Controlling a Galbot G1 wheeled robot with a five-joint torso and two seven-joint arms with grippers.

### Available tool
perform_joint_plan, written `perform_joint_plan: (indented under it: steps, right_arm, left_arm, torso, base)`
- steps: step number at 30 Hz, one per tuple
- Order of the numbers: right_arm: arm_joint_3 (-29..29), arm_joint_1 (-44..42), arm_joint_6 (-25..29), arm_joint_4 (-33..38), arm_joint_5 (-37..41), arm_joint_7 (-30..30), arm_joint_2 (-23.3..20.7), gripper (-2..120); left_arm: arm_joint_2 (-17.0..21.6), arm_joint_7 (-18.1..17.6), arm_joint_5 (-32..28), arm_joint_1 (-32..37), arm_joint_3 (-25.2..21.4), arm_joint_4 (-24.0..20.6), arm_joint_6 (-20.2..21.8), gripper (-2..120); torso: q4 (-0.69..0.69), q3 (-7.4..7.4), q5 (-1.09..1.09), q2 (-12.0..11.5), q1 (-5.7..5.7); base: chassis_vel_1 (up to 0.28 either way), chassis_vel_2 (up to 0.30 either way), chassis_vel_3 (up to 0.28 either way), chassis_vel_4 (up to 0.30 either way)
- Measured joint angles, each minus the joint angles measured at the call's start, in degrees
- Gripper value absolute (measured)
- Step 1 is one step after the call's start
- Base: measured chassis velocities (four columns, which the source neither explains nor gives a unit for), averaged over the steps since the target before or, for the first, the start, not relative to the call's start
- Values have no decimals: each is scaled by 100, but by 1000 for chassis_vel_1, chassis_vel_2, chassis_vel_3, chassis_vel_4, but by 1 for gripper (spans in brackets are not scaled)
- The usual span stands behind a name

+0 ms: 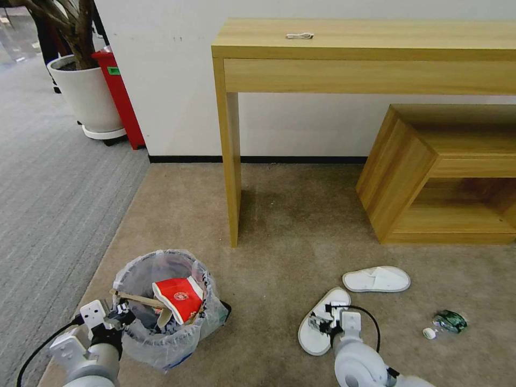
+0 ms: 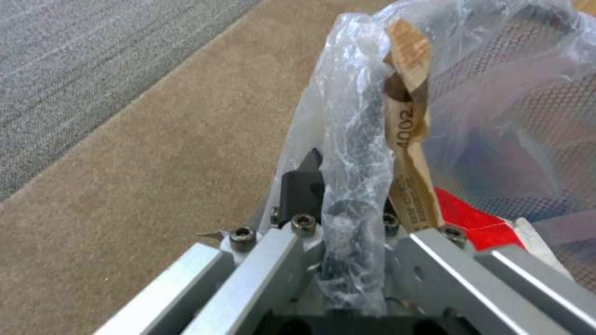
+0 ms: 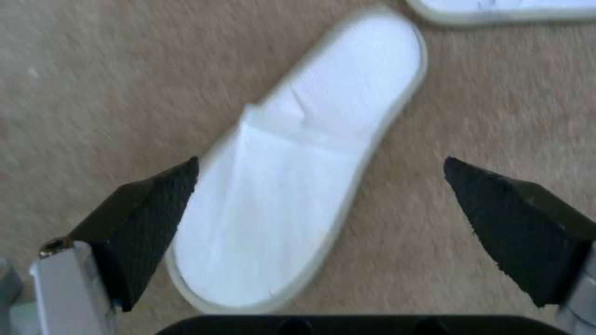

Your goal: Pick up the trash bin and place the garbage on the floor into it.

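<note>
The trash bin (image 1: 161, 322), black mesh lined with a crinkled clear bag, sits on the beige floor (image 1: 301, 215) at the near left. It holds a crushed red-white cup (image 1: 180, 298) and a folded strip of brown paper. My left gripper (image 1: 121, 314) is shut on the plastic at the bin's left rim (image 2: 366, 121). My right gripper (image 3: 320, 160) is open, hovering just above a white slipper (image 3: 298, 186) with a finger on each side. A second slipper (image 1: 376, 279) lies beyond it. A crushed green bottle (image 1: 450, 321) and a white cap (image 1: 429, 333) lie to the right.
A tall wooden desk (image 1: 365, 48) stands against the wall, its leg (image 1: 232, 172) just beyond the bin. A low wooden shelf (image 1: 430, 177) is at the right. Grey striped carpet (image 1: 54, 188), a potted plant (image 1: 86, 91) and a red box (image 1: 121, 97) are at the left.
</note>
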Motion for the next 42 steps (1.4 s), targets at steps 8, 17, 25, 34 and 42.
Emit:
perform_joint_plan:
  steps: [8,17,25,34,42]
  right_arm:
    - [56,-160,155,-158,-116,-132,97,100]
    - [-185,163,194,-511,-172,-151,448,99]
    - [-344,335,223,-914,-235,-162,681,92]
    - [-302,312,337,-1162,-351,-290,701,90]
    - [-288,309,370,-1199,-429,-334,718,88]
  left_arm:
    - [2,17,14,-6,49,19,-4,1]
    - [122,11,-97,59,-35,-23,-10,1]
    - [190,-3,-201,41,-102,-27,-32,1]
    - [214,-10,-223,14,-100,8,-36,1]
    - [230,-11,-236,-11,-91,24,-44,1]
  torso:
    - [0,0,0,0,0]
    - [1,0,-1,0,0]
    - [1,0,0,0,0]
    - [0,0,0,0,0]
    - [0,0,0,0,0]
  base:
    - [0,0,0,0]
    - [0,0,0,0]
    - [0,0,0,0]
    - [0,0,0,0]
    - [0,0,0,0]
